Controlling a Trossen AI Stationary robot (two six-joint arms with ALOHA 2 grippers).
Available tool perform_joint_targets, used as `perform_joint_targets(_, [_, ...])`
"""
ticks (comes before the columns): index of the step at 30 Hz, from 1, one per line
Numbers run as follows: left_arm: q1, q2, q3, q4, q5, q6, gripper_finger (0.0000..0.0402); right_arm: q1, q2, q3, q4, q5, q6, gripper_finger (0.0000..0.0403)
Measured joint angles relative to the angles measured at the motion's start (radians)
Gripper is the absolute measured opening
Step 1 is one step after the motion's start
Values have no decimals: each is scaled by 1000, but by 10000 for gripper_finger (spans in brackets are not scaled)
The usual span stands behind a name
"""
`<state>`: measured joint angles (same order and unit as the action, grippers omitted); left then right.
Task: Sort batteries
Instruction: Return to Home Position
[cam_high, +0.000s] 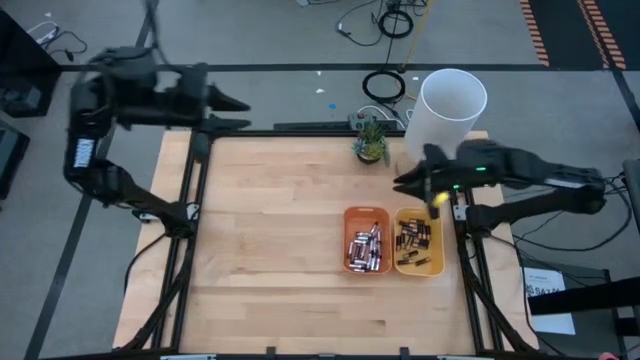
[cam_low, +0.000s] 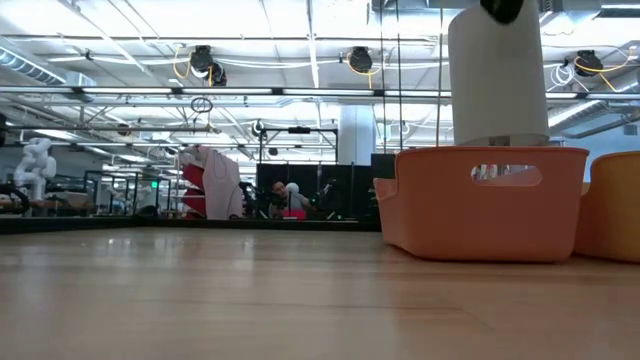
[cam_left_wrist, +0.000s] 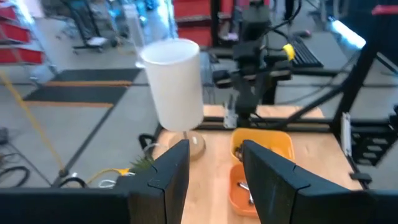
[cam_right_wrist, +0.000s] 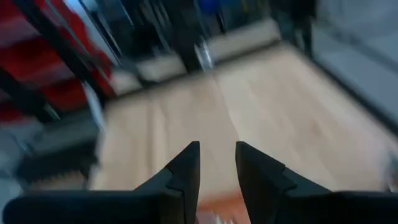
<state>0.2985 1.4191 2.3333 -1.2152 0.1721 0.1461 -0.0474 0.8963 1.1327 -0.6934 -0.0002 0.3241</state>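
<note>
Silvery batteries (cam_high: 366, 248) lie in an orange tray (cam_high: 349, 222), and dark batteries (cam_high: 414, 243) lie in a yellow tray (cam_high: 436, 240) beside it, at the table's right. My right gripper (cam_high: 403, 183) hovers just beyond the yellow tray's far end and points toward the table's left. Its fingers (cam_right_wrist: 186, 167) stand apart with nothing between them. My left gripper (cam_high: 245, 113) is raised over the table's far left corner, open and empty, pointing toward the trays. In the low view the orange tray (cam_low: 480, 200) and the yellow tray (cam_low: 612, 205) rest flat on the wood.
A tall white cylinder (cam_high: 452, 102) stands at the far right corner, close behind my right gripper. A small green plant (cam_high: 370, 140) sits at the far edge. Bare wood (cam_high: 270, 230) spreads over the table's left and near parts. A black frame (cam_high: 190, 200) borders the table.
</note>
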Motion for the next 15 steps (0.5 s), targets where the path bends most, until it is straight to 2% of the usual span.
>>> perform_joint_targets(4, [-10,-63,0,-3,-51,-24,157,22,-114,-32,196,2,-26,93])
perform_joint_targets(8, [-14,-134,-51,12,-80,-35,157,30,-172,-32,304,3,-85,93])
perform_joint_targets(11, [-14,-192,-142,66,-99,-42,157,30,-189,-32,353,48,-96,93])
perform_joint_targets(15, [-14,-284,-343,179,-99,-56,157,29,-192,-33,348,117,-160,93])
